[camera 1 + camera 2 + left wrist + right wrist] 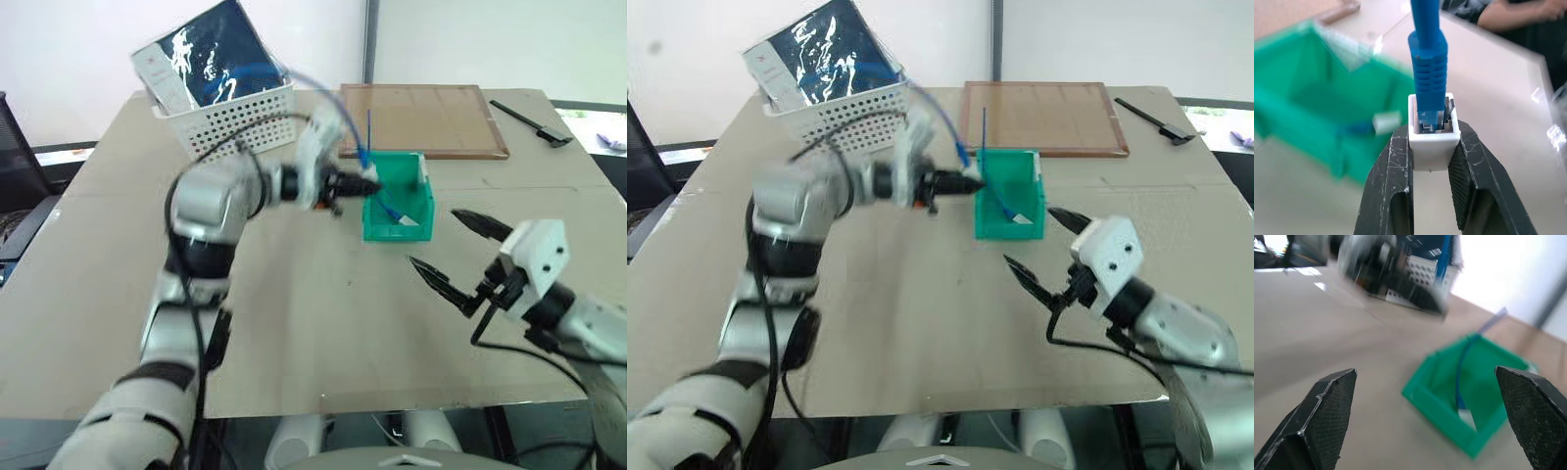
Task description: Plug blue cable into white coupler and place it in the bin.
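Standing spread wide over the near right of the table (294,333): right end effector (458,253), gripping nothing. Farther, blurring heavily beside the bin (397,201): left end effector (1432,191), pinching the white coupler (1433,142), blue cable (1428,63) plugged in, arching back toward the white basket.

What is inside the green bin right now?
Inside the bin lies a separate blue cable with a small whitish piece. Its near wall hides part of the floor.
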`<state>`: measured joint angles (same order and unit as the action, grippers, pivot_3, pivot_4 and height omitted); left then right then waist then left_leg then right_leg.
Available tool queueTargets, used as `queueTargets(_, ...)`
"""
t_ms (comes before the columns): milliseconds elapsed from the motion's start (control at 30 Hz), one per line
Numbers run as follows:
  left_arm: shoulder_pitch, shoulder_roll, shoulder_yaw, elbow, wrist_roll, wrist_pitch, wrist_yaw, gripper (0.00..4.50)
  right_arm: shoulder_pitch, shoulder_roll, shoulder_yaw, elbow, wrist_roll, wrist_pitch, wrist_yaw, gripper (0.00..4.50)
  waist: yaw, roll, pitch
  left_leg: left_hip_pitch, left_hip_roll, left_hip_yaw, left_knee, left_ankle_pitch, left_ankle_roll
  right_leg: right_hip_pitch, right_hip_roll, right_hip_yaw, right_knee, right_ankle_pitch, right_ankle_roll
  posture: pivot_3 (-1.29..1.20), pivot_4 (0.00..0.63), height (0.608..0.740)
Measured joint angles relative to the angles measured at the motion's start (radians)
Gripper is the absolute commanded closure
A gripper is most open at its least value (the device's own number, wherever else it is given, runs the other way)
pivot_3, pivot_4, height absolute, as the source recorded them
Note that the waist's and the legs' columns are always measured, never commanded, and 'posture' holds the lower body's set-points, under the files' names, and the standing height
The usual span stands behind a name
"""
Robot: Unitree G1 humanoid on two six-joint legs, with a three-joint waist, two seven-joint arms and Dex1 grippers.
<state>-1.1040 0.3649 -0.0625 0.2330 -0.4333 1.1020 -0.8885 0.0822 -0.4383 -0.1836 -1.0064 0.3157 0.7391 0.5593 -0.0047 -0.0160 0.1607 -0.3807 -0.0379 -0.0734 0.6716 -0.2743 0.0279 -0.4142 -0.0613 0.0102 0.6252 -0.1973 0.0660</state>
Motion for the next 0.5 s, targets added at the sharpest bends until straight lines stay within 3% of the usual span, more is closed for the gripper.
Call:
queueTargets(167, -0.149, -0.132, -0.028, 0.337, 0.056, -0.012, 0.081, 4.12, 0.187, 0.022, 0.005, -0.004, -0.068, -0.102, -0.131, 0.04, -0.013, 0.000, 0.001, 0.000, -0.001, 0.001, -0.002, 0.000, 0.000, -0.003, 0.000, 0.003, 0.001, 0.000, 0.000, 0.00, 0.150, 0.740)
queueTargets(367, -0.272, -0.194, -0.047, 0.642, 0.137, -0.152, 0.100, 4.12, 0.308, 0.034, 0.021, -0.004, -0.117, -0.184, -0.208, 0.04, -0.010, -0.001, 0.002, -0.001, -0.002, 0.004, -0.002, 0.000, -0.001, -0.004, -0.001, 0.005, 0.000, 0.000, 0.000, 0.00, 0.150, 0.740)
queueTargets(400, -0.300, -0.204, -0.045, 0.699, 0.153, -0.189, 0.107, 3.32, 0.312, 0.044, 0.019, -0.005, -0.116, -0.202, -0.222, 0.00, -0.008, -0.001, 0.002, -0.001, -0.002, 0.004, -0.002, 0.000, 0.000, -0.004, -0.001, 0.005, 0.000, 0.000, 0.000, 0.00, 0.150, 0.740)
queueTargets(500, -0.314, -0.219, -0.042, 0.760, 0.177, -0.238, 0.110, 2.28, 0.318, 0.052, 0.018, -0.005, -0.113, -0.222, -0.239, 0.00, -0.008, -0.001, 0.002, -0.001, -0.001, 0.004, -0.002, 0.000, 0.000, -0.004, -0.001, 0.005, 0.000, 0.000, 0.000, 0.00, 0.150, 0.740)
